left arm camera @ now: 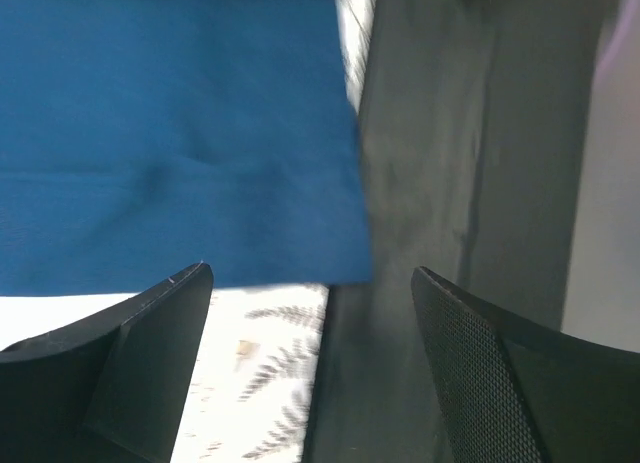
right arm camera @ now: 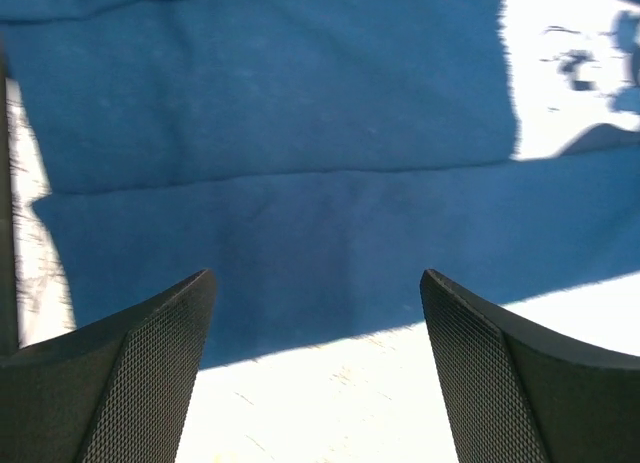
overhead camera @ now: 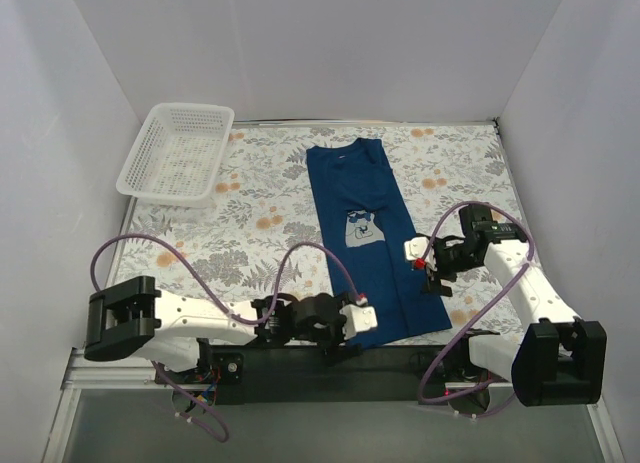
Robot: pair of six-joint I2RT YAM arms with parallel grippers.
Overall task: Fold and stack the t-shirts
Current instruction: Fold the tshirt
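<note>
Floral tablecloth (overhead camera: pixel 250 198) bears the folded t-shirt (overhead camera: pixel 352 183); only wrist views show both jaws open, empty.

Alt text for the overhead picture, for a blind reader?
A navy t-shirt, folded into a long strip, lies on a floral table. The left claw is at its near hem, the right claw at its right edge; a white basket sits far left.
</note>
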